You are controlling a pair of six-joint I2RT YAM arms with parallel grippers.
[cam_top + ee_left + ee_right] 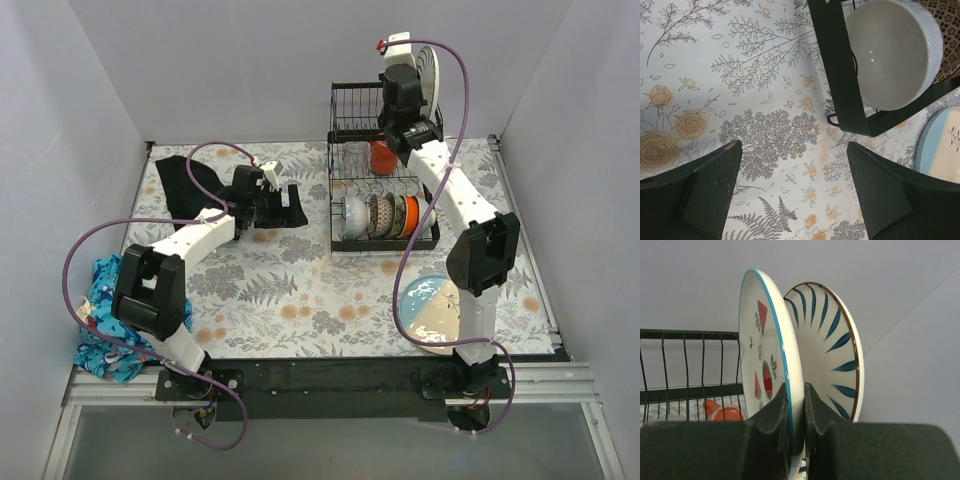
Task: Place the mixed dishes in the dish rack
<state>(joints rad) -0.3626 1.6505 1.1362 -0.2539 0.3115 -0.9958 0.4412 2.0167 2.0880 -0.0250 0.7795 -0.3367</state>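
Note:
The black wire dish rack (345, 190) stands at the back right. My right gripper (408, 72) is above its upper shelf, shut on the rim of a white plate with a teal edge and watermelon pictures (765, 360). The fingers (777, 405) clamp it upright. Just behind it stands a plate with dark blue radial stripes (832, 350). An orange mug (383, 157) lies in the lower tray, also in the right wrist view (722, 412). Several bowls (375, 215) stand in the lower tray, including a white bowl (892, 50). My left gripper (285, 200) is open and empty over the floral mat, left of the rack.
A pale blue and cream plate (432, 312) lies on the mat by the right arm's base and shows in the left wrist view (945, 145). A black cloth (185, 180) lies at the back left. A blue patterned cloth (105, 320) hangs off the left edge.

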